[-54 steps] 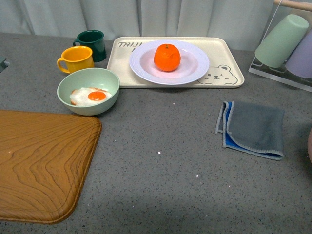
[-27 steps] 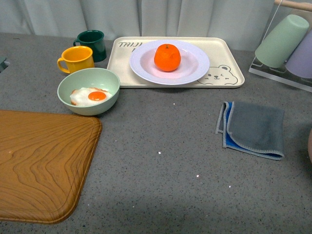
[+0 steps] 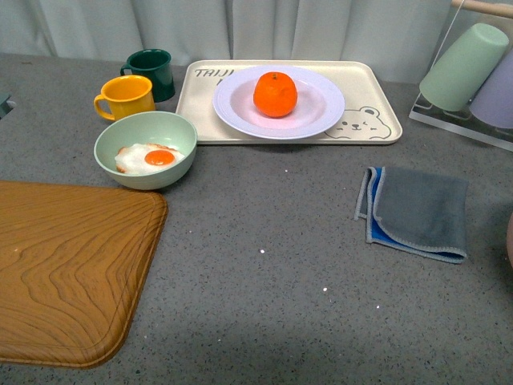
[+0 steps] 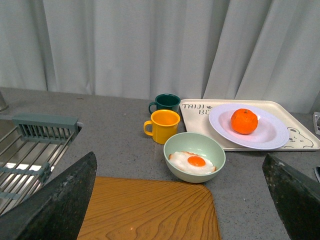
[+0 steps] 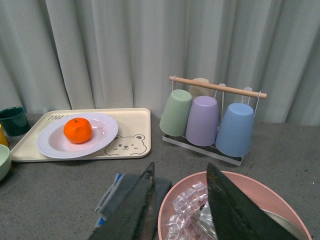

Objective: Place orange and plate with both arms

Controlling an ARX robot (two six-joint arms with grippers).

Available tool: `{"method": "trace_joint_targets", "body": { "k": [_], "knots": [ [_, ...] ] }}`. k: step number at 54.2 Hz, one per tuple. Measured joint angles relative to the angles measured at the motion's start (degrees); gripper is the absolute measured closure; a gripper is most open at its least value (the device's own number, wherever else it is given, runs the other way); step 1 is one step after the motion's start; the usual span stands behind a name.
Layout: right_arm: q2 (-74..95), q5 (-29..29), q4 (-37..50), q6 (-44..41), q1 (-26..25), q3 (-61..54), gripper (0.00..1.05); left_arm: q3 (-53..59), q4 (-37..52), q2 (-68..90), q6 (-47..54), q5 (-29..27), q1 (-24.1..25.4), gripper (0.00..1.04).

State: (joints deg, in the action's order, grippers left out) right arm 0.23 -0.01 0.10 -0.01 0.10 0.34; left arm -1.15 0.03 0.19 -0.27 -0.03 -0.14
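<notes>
The orange [image 3: 275,94] sits on the white plate [image 3: 321,112], which rests on the cream bear tray [image 3: 369,120] at the back of the counter. Both also show in the left wrist view, orange [image 4: 244,121] and plate [image 4: 272,135], and in the right wrist view, orange [image 5: 78,130] and plate [image 5: 50,145]. Neither arm shows in the front view. My left gripper [image 4: 180,200] is open and empty, high above the wooden board. My right gripper [image 5: 182,195] is open and empty above a pink bowl of ice.
A pale green bowl [image 3: 145,150] with a fried egg, a yellow mug [image 3: 126,97] and a dark green mug [image 3: 152,74] stand left of the tray. A wooden board [image 3: 68,269] lies front left, a grey-blue cloth [image 3: 417,210] right, a cup rack [image 5: 212,117] back right, a pink ice bowl [image 5: 235,210] far right.
</notes>
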Motion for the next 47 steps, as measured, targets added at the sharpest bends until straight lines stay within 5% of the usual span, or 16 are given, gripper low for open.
{"method": "trace_joint_targets", "body": {
  "k": [20,47],
  "knots": [
    [0.0,0.0,0.0,0.0,0.0,0.0,0.08,0.0,0.0,0.0,0.0,0.0,0.0,0.07],
    [0.0,0.0,0.0,0.0,0.0,0.0,0.09,0.0,0.0,0.0,0.0,0.0,0.0,0.07]
  ]
}}
